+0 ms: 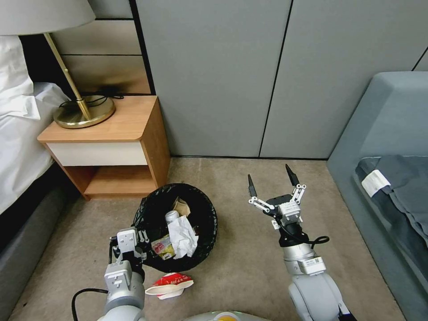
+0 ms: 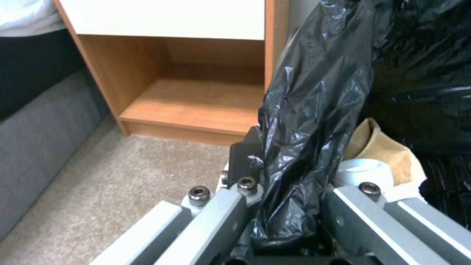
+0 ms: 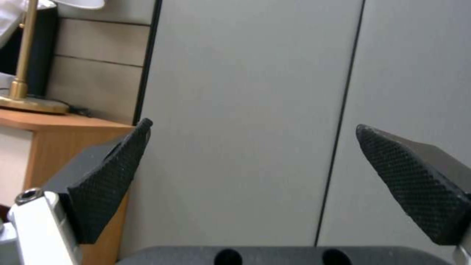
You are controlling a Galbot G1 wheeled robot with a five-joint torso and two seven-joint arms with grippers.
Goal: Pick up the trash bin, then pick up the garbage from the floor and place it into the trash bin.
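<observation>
Red-and-white wrapper (image 1: 169,285) lies on the carpet at bottom centre. Just past it, the left gripper (image 1: 141,235) has its jaws clamped on the black-bagged rim of the trash bin (image 1: 203,209), tissue, wrappers and a bottle inside. Right gripper (image 1: 273,182) hovers right of centre, jaws wide apart.

The trash bin (image 1: 178,227) is held up before the nightstand (image 1: 107,142), a wrapper (image 1: 170,285) just beside it.
</observation>
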